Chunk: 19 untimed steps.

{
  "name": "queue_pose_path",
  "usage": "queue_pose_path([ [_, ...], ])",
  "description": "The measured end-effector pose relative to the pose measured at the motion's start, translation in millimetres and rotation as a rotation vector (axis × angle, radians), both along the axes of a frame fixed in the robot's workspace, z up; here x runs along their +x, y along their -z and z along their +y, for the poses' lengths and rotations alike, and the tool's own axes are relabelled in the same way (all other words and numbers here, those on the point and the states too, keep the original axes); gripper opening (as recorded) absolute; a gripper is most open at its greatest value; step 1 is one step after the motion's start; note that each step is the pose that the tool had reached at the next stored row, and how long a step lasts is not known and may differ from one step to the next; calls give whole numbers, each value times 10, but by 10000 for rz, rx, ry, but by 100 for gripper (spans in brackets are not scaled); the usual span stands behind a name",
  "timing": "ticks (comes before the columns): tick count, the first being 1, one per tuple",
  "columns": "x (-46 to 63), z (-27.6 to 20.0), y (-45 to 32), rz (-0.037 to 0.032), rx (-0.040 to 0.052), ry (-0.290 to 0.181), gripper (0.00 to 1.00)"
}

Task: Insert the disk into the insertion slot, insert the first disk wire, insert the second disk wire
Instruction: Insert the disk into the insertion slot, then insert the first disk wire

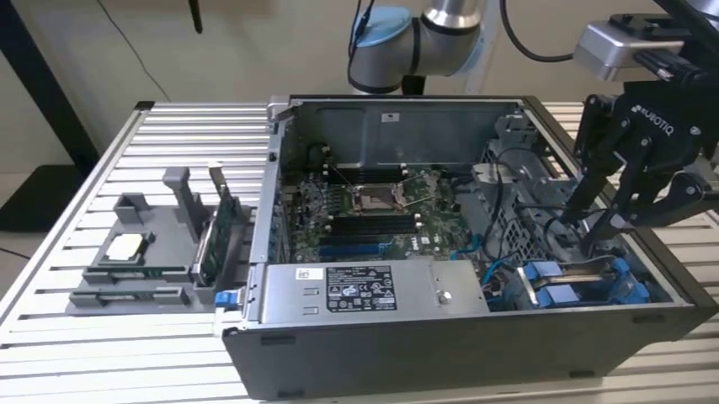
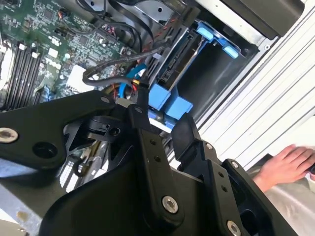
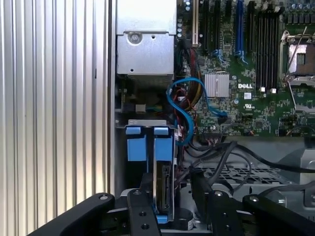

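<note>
Plainly, the gripper hangs low inside the open computer case. Its two fingers are spread, one on each side of the disk, and they pinch nothing that I can see: one lies close to a flat face, the other stands off with a gap. The disk stands on edge in the insertion slot, and by its depth I judge it mostly or wholly home. Whether either wire is plugged in I cannot tell. Just beside the disk loops a light-blue cable. Black cables sprawl near the other finger, with the motherboard beyond.

To do this step well, I would keep the fingers parallel with the disk's faces and press along the rails, never across them. I would also hold the fingertips clear of the loose cables, which look easy to snag. A person's hand shows outside the case, near the slatted table and well apart from the fingers; it deserves watching.

Counted:
- one gripper with two fingers
- one disk
- two blue tabs at the disk's end away from the fingers
- one light-blue cable
- one silver power supply
- one hand
- one green circuit card, upright in a grey holder beside the case
</note>
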State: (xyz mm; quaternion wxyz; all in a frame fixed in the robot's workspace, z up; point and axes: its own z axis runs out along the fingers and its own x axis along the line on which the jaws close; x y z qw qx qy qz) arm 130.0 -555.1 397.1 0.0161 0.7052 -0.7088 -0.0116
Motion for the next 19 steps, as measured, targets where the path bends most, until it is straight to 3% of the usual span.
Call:
queue_pose_path([
  [4, -3, 35, 7, -5, -1, 0, 47],
  [12, -14, 48, 61, -54, 0, -6, 47],
  [19, -30, 61, 84, -72, 113, -8, 47],
])
